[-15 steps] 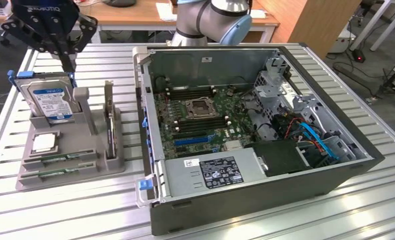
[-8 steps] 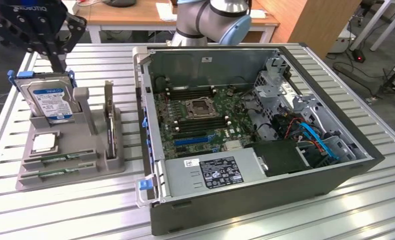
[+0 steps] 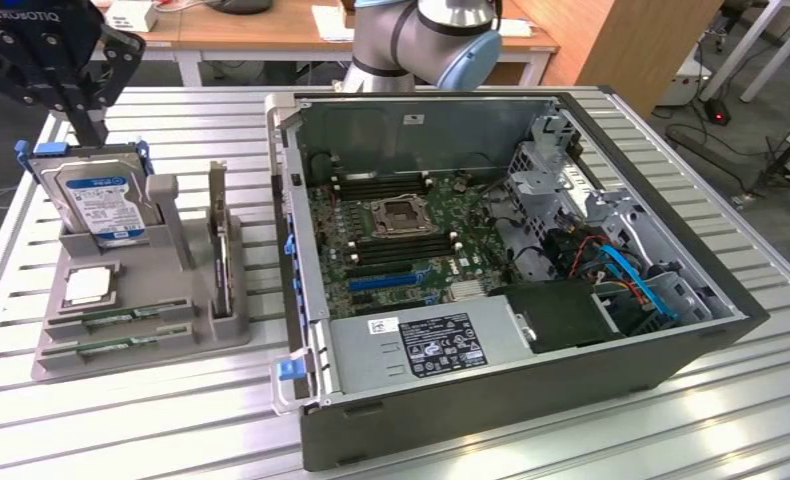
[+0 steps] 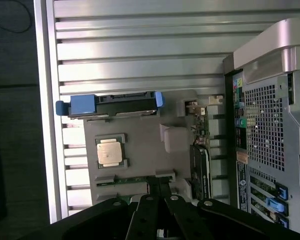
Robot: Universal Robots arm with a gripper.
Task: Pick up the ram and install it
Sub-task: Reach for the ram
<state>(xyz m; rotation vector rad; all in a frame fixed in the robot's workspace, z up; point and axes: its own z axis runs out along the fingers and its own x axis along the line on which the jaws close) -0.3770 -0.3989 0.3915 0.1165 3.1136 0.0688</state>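
Exterior view: the black gripper hung high above a grey tray at the exterior view's left, its fingers drawn together and holding nothing. The ram, a thin green stick, stood on its long edge in a front slot of that tray, just beside a silver processor chip and near an upright hard drive. A good pick would likely mean opening the fingers, centring over the stick's middle, and descending squarely, clear of the drive.
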